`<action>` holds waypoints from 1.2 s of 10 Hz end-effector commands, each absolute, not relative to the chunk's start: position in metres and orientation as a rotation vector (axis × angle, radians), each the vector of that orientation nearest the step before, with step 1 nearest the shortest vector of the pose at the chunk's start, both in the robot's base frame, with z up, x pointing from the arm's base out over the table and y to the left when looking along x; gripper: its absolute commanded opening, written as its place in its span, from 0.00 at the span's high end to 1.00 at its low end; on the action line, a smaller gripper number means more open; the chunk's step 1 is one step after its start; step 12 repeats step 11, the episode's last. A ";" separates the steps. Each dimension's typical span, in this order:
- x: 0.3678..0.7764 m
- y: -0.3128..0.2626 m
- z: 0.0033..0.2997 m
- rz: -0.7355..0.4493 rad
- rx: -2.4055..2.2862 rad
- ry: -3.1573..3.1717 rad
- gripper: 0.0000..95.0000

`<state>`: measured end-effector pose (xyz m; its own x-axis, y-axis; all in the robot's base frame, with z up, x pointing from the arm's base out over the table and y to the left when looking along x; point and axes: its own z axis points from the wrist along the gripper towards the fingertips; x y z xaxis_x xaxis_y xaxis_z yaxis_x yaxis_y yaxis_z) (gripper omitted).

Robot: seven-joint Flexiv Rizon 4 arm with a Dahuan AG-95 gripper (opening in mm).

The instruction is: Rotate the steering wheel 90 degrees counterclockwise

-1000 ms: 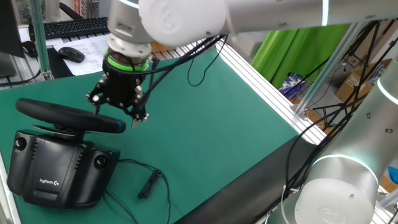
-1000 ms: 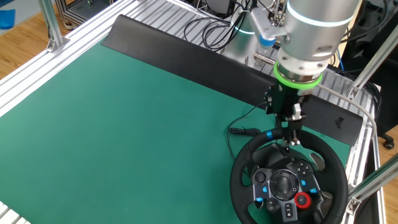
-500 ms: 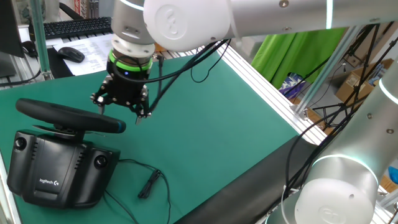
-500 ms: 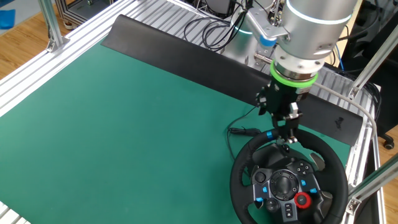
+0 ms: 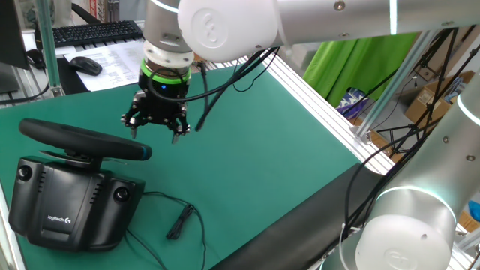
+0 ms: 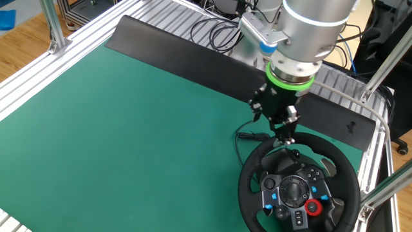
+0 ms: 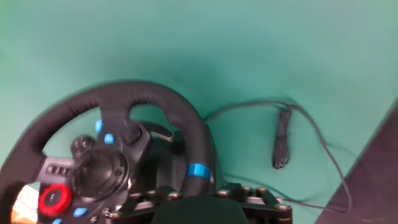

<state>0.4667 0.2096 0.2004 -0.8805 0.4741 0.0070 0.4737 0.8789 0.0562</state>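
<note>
The steering wheel (image 5: 75, 139) is a black rim on a bulky black Logitech base (image 5: 67, 202) at the table's near left. Its blue stripe (image 5: 145, 152) sits at the rim's right end. In the other fixed view the wheel (image 6: 248, 187) faces up, showing black spokes and coloured buttons. My gripper (image 5: 156, 133) hovers just above and beyond the striped part of the rim, clear of it, with its jaws spread and empty. In the other fixed view the gripper (image 6: 283, 138) hides the stripe. The hand view shows the rim (image 7: 155, 96) and stripe (image 7: 200, 170) below; my fingers show at the bottom edge of that view.
A loose black cable with a plug (image 5: 180, 221) lies on the green mat beside the base; it also shows in the hand view (image 7: 283, 143). A black strip (image 6: 187, 55) and aluminium rails edge the mat. A keyboard (image 5: 90, 31) sits beyond the table.
My gripper has moved sideways a little and is still near the rim by the blue stripe. The wheel has not visibly turned.
</note>
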 end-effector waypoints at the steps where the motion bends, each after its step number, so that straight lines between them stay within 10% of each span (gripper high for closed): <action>1: 0.470 0.197 0.196 0.002 0.618 3.060 0.20; 12: 0.474 0.160 0.182 -0.058 0.429 3.055 0.20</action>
